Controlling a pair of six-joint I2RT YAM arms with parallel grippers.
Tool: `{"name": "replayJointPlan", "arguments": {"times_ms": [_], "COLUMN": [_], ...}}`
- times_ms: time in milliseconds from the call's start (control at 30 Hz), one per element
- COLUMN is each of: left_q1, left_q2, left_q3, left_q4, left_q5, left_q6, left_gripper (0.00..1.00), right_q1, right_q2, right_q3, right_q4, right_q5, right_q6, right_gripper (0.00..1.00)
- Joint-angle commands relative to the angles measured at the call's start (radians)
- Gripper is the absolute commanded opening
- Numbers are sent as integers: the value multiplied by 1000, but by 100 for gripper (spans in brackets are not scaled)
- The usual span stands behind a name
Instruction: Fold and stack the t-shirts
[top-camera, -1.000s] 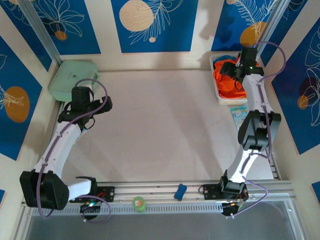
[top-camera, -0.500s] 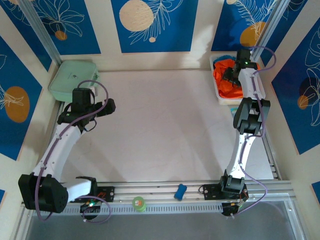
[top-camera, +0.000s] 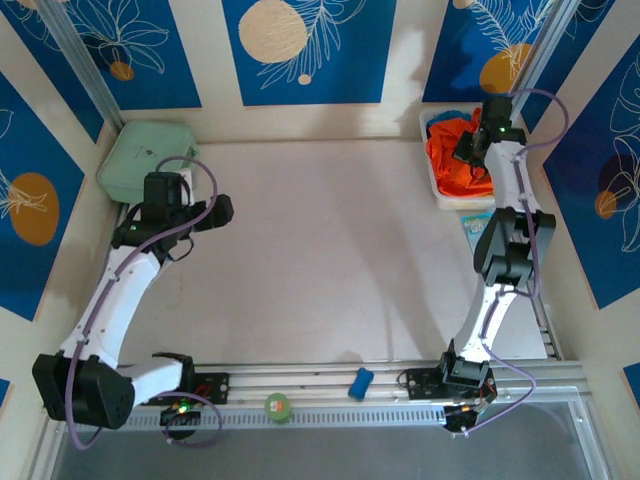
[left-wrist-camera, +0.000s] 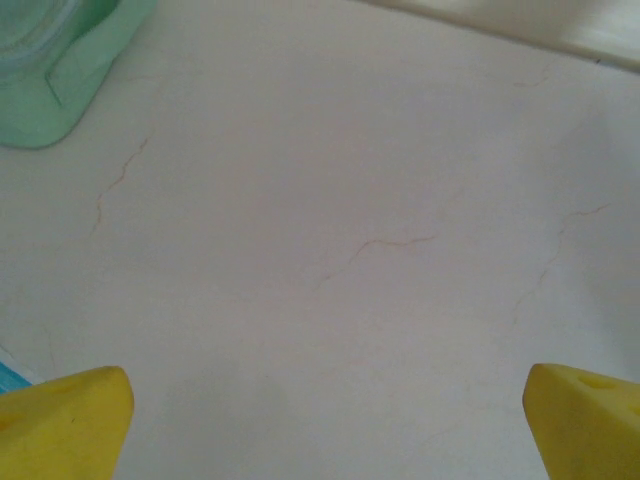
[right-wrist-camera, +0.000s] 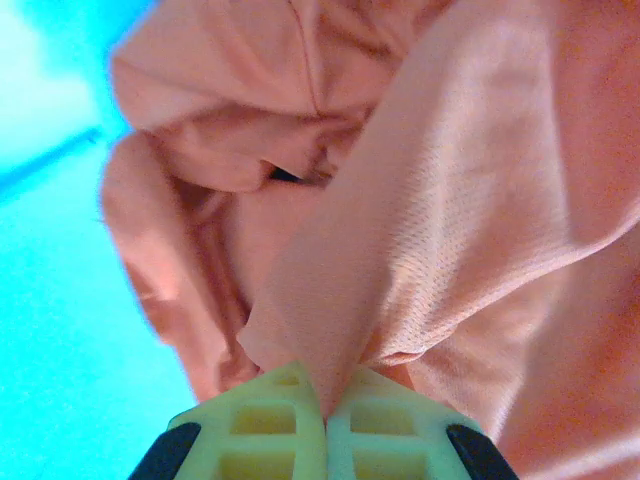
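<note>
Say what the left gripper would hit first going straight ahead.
Probably the bare table: the left gripper is open over it, and the green case sits off to the side.

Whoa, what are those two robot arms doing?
The right tool is shut on a fold of the orange t-shirt, which lies crumpled in the white bin at the far right corner of the table. The left tool hangs open over the bare tabletop beside the pale green case, holding nothing. The shirt is not folded yet.

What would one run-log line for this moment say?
right gripper: shut on orange t-shirt, at white bin | left gripper: open, above table
</note>
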Motion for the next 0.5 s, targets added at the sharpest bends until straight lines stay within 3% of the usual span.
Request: {"name": "replayJointPlan", "arguments": {"times_ms": [0,233,467], "left_q1": [-13,-18,-20], "left_q2": [-43,-72,-87], "left_q3": [52,100,165], "left_q4": [-46,-89,-167], "left_q5": [28,44,8], "left_q6": [10,9,-1], "left_gripper": [100,100,100], "right_q1": [38,197,445], "right_q2": [-177,-401,-542], "right_q3": [-56,-69,-89], "right_q4": [91,38,-25], "right_q5": [33,96,141], "right_q6": [-22,-84,-76], "right_gripper": [0,0,0]}}
